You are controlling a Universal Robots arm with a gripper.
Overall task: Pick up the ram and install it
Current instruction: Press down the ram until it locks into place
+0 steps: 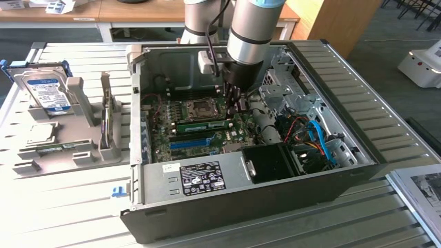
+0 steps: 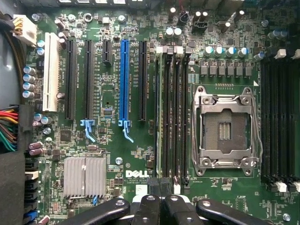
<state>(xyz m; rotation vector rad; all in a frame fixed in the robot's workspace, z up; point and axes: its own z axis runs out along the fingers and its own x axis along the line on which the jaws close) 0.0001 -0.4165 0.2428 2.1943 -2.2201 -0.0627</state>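
Jaws pressed together, gripper [image 2: 161, 199] sits over the ram [image 2: 158, 112] standing in its slot beside the CPU socket [image 2: 224, 127]; best pressed straight down, evenly.

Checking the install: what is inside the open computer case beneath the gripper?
Under the shut gripper the motherboard shows an empty CPU socket and, beside it, memory slots with the ram seated. The gripper's fingers cover the slots' near ends.

The open computer case [image 1: 344, 170] lies on the slatted table [image 1: 62, 212]. Inside it, the ram [image 1: 202, 125] sits in a motherboard [image 1: 180, 138] slot beside the CPU socket [image 1: 203, 108]. A hard drive [image 1: 45, 92] stands in a holder [image 1: 65, 155] toward the exterior view's left.
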